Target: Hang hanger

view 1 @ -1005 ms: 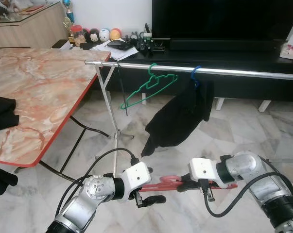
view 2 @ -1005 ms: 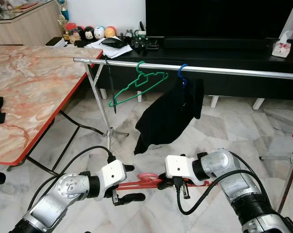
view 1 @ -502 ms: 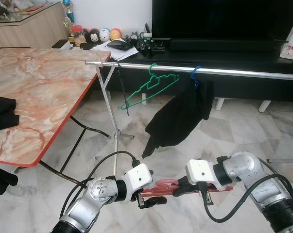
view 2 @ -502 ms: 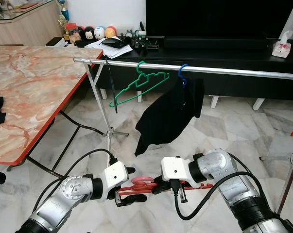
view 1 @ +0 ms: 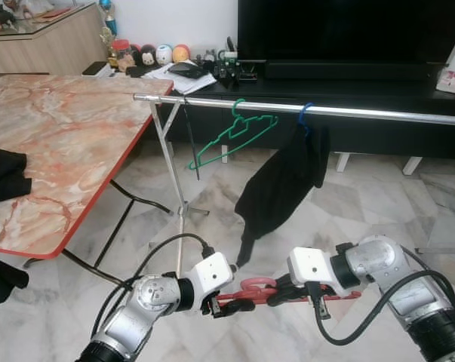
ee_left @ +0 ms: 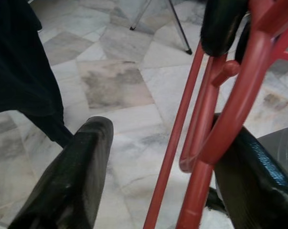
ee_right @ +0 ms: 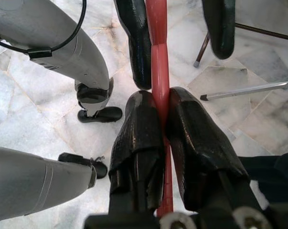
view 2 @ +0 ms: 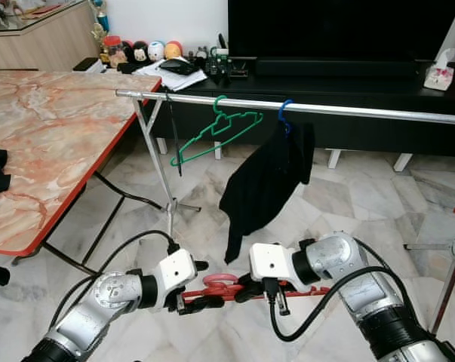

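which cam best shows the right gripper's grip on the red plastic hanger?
Right wrist view: right gripper fingers pinch the red plastic hanger bar. Eye views show the hanger low between both arms, the grip hidden. Left wrist view shows its hook.

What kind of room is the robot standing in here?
Most likely a home living room: a large dark TV on a low black cabinet, a marble-patterned folding table, and a metal clothes rail standing on the tiled floor.
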